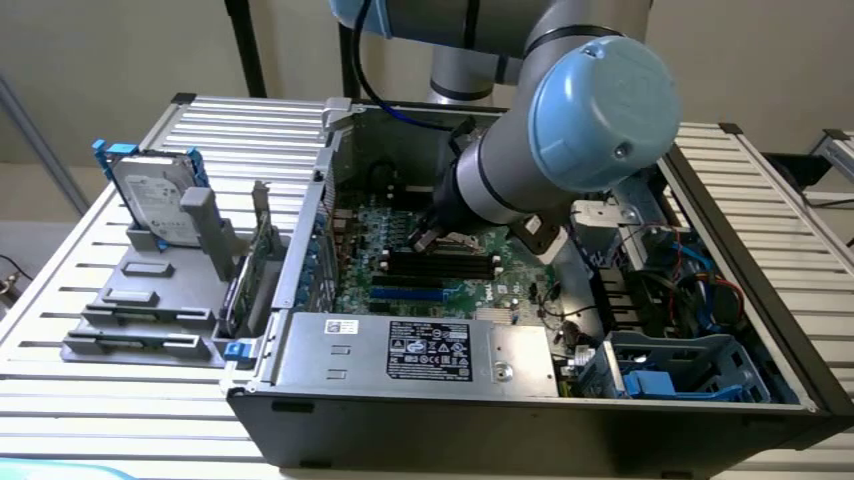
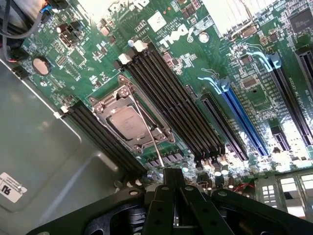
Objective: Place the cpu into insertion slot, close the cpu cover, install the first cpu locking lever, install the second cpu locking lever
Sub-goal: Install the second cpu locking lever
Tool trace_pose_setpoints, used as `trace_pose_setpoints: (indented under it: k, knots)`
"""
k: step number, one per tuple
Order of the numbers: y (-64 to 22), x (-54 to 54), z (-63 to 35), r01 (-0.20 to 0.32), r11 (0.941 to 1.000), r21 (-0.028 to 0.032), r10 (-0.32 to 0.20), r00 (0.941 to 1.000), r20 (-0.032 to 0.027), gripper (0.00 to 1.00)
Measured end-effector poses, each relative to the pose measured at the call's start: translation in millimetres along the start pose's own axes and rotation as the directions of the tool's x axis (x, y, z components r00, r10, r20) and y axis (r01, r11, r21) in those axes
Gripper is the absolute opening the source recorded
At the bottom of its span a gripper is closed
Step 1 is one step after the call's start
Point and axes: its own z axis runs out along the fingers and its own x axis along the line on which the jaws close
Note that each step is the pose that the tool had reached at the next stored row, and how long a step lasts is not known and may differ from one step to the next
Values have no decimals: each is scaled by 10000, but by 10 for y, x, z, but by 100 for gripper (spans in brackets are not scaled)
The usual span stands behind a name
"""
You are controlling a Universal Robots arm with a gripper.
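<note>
The cpu point(image 2: 128, 122), a silvery square chip, lies flat in the socket on the green board. The cpu cover point(image 2: 108, 104), a silver frame, lies down around it, and both hide the insertion slot beneath. A thin metal locking lever point(image 2: 146, 132) slants across the cover and ends raised off the board point(image 2: 156, 155). My gripper point(image 2: 173, 178) is shut with nothing between its black fingers. It hovers a short way off from the socket, on the lever's free-end side. In the exterior view the gripper point(image 1: 430, 240) hangs low inside the open computer case over the board.
Long black memory slots point(image 2: 166, 93) run on both sides of the socket, with blue card slots point(image 2: 244, 117) beyond them. A grey case wall point(image 2: 44, 161) stands close by. Outside the case, a hard drive point(image 1: 154, 195) stands in a grey rack, and a power supply point(image 1: 427, 350) fills the front.
</note>
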Motion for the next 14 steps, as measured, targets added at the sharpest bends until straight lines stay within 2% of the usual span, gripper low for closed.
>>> trace_pose_setpoints:
  k: [1, 3, 5, 8, 10, 12, 14]
  knots:
    - [-14, -3, 17, 28, 10000, -58, -28, 10000, -13, 11]
    - [-33, 2, 52, 64, 9999, -130, -64, 10000, -34, 11]
    - [-46, 21, 90, 81, 9998, -173, -82, 10000, -43, 11]
    - [-63, 67, 153, 90, 9997, -230, -91, 10000, -26, 11]
    - [-66, 80, 176, 88, 9995, -315, -87, 10000, 28, 11]
    - [-63, 82, 188, 73, 9989, -457, -67, 9999, 144, 11]
    - [-64, 85, 208, 69, 9984, -566, -57, 9997, 220, 11]
